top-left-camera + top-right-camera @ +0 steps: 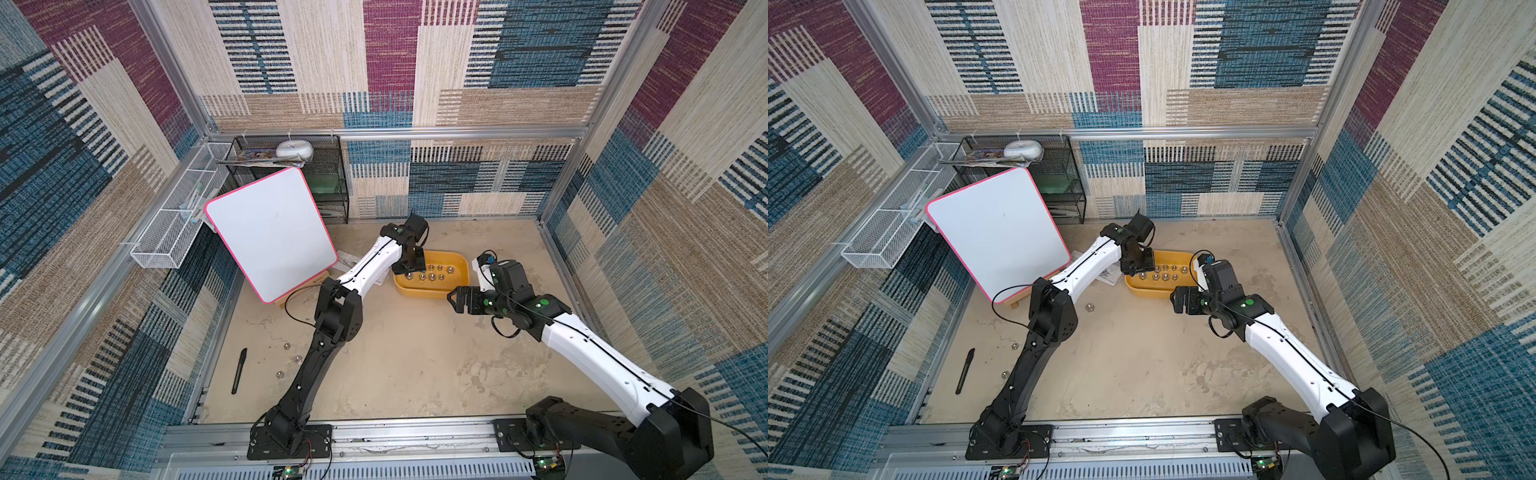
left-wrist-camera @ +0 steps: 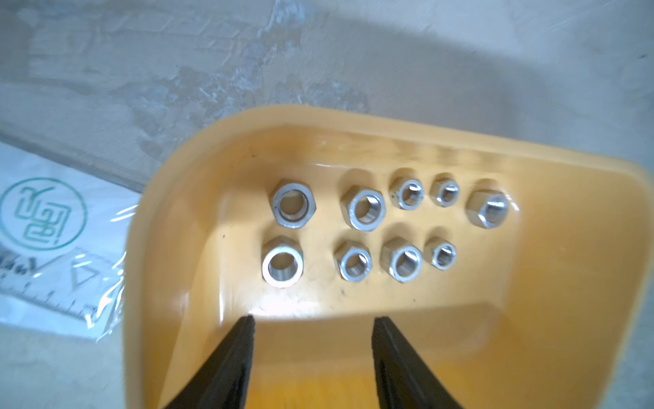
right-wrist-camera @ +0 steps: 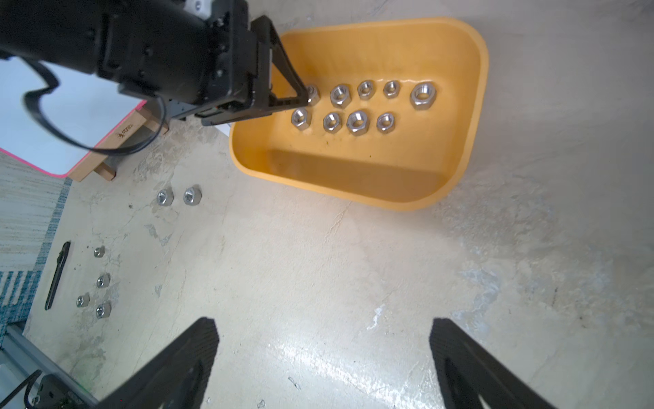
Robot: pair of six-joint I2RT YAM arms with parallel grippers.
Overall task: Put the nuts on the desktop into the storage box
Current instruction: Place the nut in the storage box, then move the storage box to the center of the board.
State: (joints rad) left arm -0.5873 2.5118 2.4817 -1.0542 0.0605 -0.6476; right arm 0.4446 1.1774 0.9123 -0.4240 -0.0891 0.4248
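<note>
Left gripper [image 2: 313,319] released and empty over the yellow storage box [image 2: 566,265] holding nine hex nuts [image 2: 474,212]; right gripper [image 3: 323,324] spread wide

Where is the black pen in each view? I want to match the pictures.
Top view: pen on the desktop, left of the left arm.
Top view: same spot.
Left wrist: not in it.
Right wrist: pen beside four loose nuts, far from the box.
Shared landmark: the yellow box, in all four.
</note>
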